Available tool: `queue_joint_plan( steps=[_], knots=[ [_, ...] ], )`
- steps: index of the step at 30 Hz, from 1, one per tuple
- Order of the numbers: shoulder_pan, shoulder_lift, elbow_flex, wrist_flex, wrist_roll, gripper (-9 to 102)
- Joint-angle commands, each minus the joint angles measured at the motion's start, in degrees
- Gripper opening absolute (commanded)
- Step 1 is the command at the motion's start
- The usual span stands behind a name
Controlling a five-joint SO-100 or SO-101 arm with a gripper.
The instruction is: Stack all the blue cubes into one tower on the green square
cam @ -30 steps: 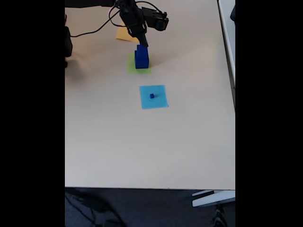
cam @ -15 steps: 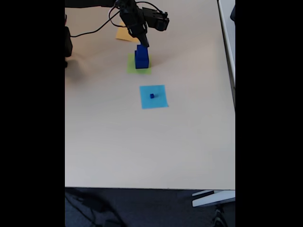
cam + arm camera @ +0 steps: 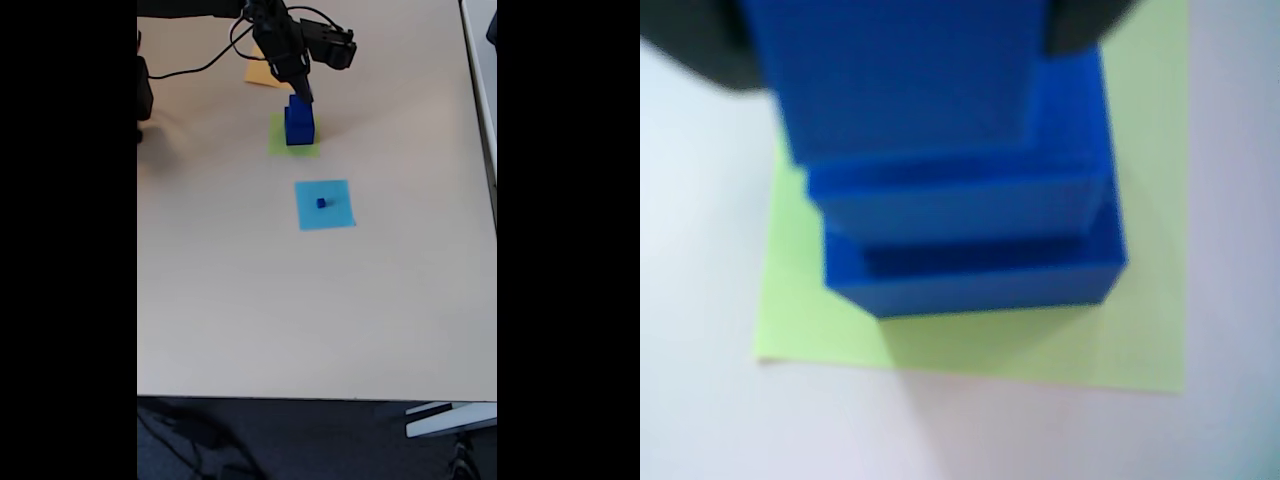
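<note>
Here a stepped tower of solid dark-blue cubes (image 3: 299, 122) stands on the flat lime-green square (image 3: 277, 140), the black gripper (image 3: 301, 95) at its top, jaw state unclear, while a tiny blue cube (image 3: 321, 203) sits on the light-blue square (image 3: 338, 216) toward five o'clock.

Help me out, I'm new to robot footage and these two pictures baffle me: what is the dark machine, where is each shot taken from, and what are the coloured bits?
The dark machine is a small robot arm with a two-finger gripper. The fixed view looks down on a pale table. The wrist view comes from a camera on the arm, very close and blurred. A tower of blue cubes stands on the green square. A tiny blue cube waits on a light-blue square, and an orange-yellow square lies behind. The gripper is at the tower's top; whether it grips, I cannot tell.
</note>
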Motion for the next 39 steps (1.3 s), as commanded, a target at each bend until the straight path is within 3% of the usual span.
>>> queue_joint_plan(
  steps=[1, 24, 39],
  knots=[
    [-0.53, 1.14, 0.18, -0.88, 0.35, 0],
    [-0.35, 1.76, 1.23, -0.79, 0.09, 0],
    [-0.26, 1.93, 1.23, -0.88, -0.62, 7]
  ],
)
